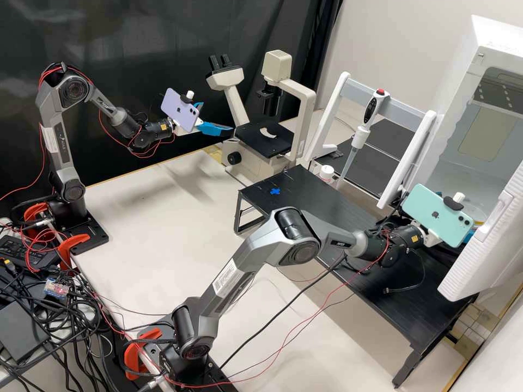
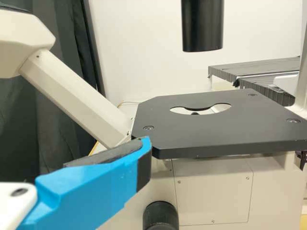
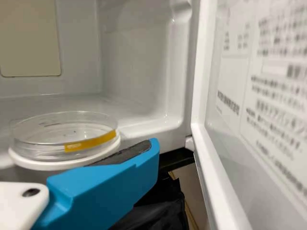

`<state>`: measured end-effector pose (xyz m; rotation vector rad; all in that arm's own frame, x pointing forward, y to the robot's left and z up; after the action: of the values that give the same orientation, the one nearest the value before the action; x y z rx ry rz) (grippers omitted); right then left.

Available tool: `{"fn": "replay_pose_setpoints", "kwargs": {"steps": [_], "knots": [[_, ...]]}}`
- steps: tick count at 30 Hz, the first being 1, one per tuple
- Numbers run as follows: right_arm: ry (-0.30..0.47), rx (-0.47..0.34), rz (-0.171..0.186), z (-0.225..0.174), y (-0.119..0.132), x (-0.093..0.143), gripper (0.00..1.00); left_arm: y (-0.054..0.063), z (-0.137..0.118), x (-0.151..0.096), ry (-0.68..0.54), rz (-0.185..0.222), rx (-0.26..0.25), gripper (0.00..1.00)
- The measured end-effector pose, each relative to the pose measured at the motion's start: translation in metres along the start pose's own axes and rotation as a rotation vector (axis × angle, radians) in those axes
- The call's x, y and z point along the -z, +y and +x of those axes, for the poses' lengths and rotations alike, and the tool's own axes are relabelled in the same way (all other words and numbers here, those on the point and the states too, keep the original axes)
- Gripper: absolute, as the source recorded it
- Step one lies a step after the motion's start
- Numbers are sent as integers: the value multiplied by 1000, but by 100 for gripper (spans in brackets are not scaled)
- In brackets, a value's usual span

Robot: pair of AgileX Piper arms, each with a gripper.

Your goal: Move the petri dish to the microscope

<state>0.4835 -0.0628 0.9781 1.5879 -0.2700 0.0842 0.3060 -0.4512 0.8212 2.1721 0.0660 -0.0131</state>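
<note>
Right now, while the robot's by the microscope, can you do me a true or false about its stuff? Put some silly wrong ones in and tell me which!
1. The left gripper is beside the microscope. True.
2. The petri dish sits on the microscope's stage. False: the petri dish is on a round white stand inside the white cabinet.
3. The petri dish has a yellow strip on its side. True.
4. The cabinet door is shut. False: the cabinet door is open.
5. A blue cross-shaped mark is on the black table. True.
</note>
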Motion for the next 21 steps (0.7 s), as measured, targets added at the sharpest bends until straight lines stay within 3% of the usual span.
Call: {"fn": "replay_pose_setpoints", "kwargs": {"steps": [3,6,7,21], "knots": [[-7,14,58,7,-2,-2,100,0,0,0,0,0,0,100],[-7,29,81,11,-4,-2,100,0,0,0,0,0,0,100],[-3,31,83,12,-3,-1,0,0,0,0,0,0,0,100],[4,43,79,15,-6,3,0,0,0,0,0,0,0,100]]}}
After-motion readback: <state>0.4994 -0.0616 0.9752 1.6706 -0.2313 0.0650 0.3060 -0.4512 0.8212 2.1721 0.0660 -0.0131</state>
